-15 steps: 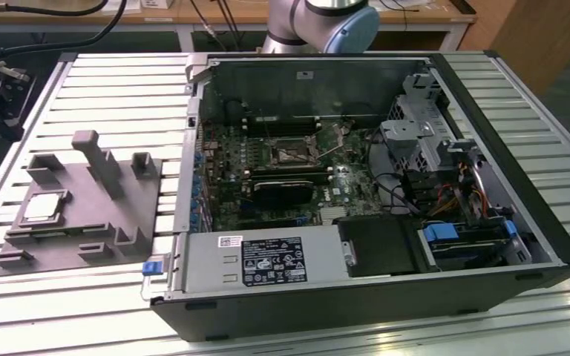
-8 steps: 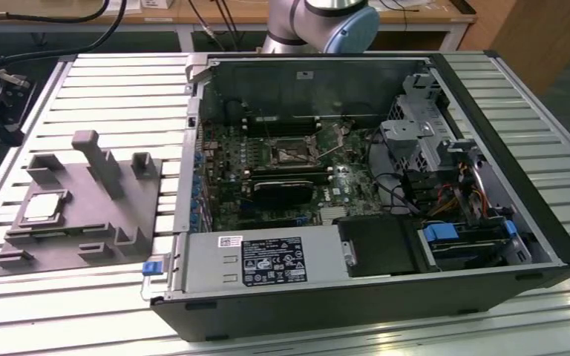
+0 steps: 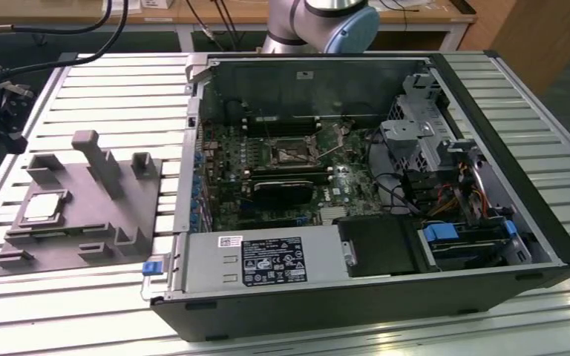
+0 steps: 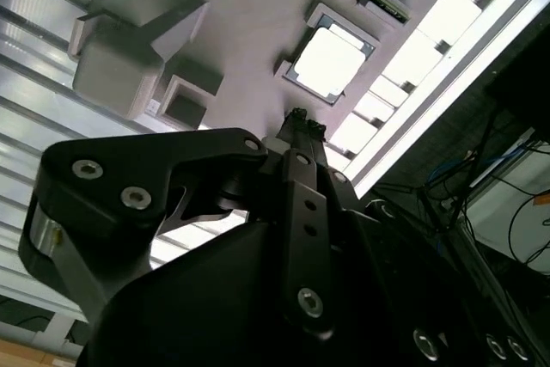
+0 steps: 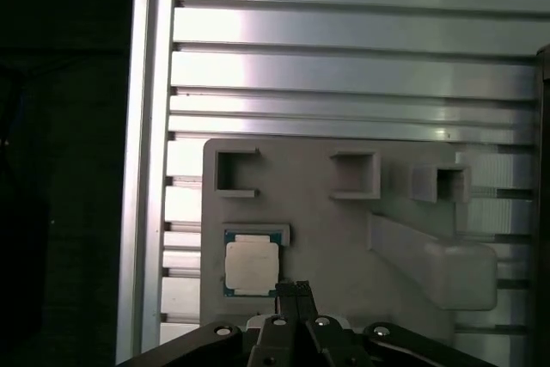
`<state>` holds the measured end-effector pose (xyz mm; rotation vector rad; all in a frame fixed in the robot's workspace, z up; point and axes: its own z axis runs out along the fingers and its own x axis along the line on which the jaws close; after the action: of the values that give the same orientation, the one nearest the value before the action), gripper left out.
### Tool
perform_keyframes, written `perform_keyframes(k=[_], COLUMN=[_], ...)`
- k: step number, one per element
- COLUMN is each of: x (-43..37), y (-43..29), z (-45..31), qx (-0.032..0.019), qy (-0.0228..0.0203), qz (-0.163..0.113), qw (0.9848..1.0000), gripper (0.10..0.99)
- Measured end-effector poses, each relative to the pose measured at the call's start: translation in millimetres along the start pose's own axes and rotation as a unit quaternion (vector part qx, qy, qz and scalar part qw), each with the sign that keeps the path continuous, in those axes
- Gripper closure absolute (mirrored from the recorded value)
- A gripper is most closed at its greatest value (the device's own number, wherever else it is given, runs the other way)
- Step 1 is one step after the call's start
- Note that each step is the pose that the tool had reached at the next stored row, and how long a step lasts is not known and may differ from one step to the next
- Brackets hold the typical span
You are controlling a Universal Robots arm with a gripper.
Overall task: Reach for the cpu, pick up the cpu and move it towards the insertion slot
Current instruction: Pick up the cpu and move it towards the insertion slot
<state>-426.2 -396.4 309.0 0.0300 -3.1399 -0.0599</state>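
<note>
The cpu (image 5: 252,266), a pale square with a thin greenish border, lies flat in a shallow recess near one edge of the grey tray (image 5: 326,229). The tray's tall post (image 3: 92,152) stands well apart from it. The gripper (image 5: 293,286) hovers just beside the cpu, fingers closed on nothing. The tray rests on a slatted metal table (image 3: 97,81) beside the open computer case (image 3: 364,304), which holds the insertion slot (image 3: 293,153).

Gripper (image 5: 293,286) closed, facing downward.

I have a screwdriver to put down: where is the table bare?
The slatted table is bare on the camera side of the grey tray and beyond it, both on the exterior view's left of the open computer case. Inside the case is crowded; the tray holds the cpu.
</note>
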Motion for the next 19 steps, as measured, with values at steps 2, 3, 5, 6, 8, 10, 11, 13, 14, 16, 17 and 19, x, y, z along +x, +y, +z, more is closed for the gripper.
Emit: perform_keyframes(k=[2,3,5,6,8,10,11,13,14,16,17,19], x=[0.3,0.6,1.5,2.1,3.5,5.0,5.9,7.5,8.3,9.9,10.6,12.1], y=[-1.5,-2.4,-4.5,-5.5,-6.8,-7.6,-8.0,-8.9,-9.3,-10.3,-10.7,-11.5], z=[1.8,2.7,4.8,6.0,9.5,12.8,14.5,17.9,19.6,23.0,24.6,27.8], qx=[0.0000,0.0000,0.0000,0.0000,-0.0001,0.0000,0.0000,0.0000,0.0000,0.0000,0.0000,0.0000], qy=[0.0000,0.0000,-0.0003,-0.0003,-0.0007,-0.0007,-0.0008,-0.0009,-0.0010,-0.0012,-0.0013,-0.0016], qz=[0.000,0.000,0.000,0.000,0.000,-0.001,-0.001,-0.001,-0.002,-0.002,-0.002,-0.003], qw=[1.0000,1.0000,1.0000,1.0000,1.0000,1.0000,1.0000,1.0000,1.0000,1.0000,1.0000,1.0000], gripper=[0.980,0.980,0.980,0.980,0.980,0.980,0.980,0.980,0.980,0.980,0.980,0.980])
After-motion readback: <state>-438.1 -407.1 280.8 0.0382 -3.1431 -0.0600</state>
